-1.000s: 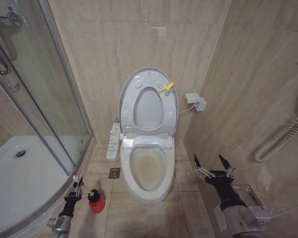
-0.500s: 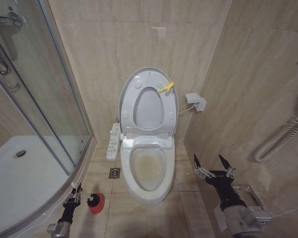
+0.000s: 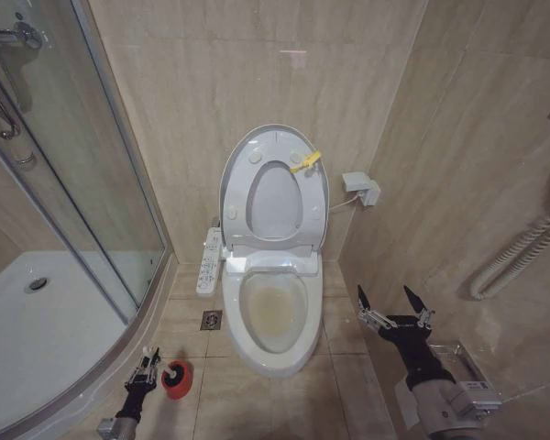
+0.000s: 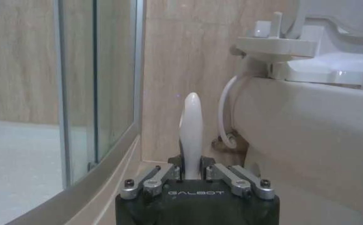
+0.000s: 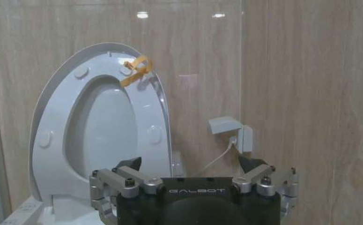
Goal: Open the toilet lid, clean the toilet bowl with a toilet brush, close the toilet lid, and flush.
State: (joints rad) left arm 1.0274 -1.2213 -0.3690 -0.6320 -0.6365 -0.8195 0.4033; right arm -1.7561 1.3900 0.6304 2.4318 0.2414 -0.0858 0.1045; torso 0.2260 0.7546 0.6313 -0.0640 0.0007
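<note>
Beige-tiled head view: toilet lid (image 3: pixel 273 151) is standing raised against the back wall, yellow clip (image 3: pixel 304 162) at its rim; toilet bowl (image 3: pixel 274 316) is lying uncovered below it.
Head view, left arm: left pincer (image 3: pixel 148 365) is hanging low near the floor, just beside the red holder (image 3: pixel 176 378), next to the shower tray (image 3: pixel 37 339).
Head view, right arm: right pincer (image 3: pixel 393 306) is hovering to the bowl's right, its fingers spread wide, grasping nothing.
Left wrist view: left pincer is holding the pale handle of the toilet brush (image 4: pixel 191 136), which is standing upright between the fingers; the bowl's outer wall is showing beside it.
Right wrist view: right pincer's fingers are gaping apart before the raised lid; wall box (image 5: pixel 231 132) is sitting beside it.
</note>
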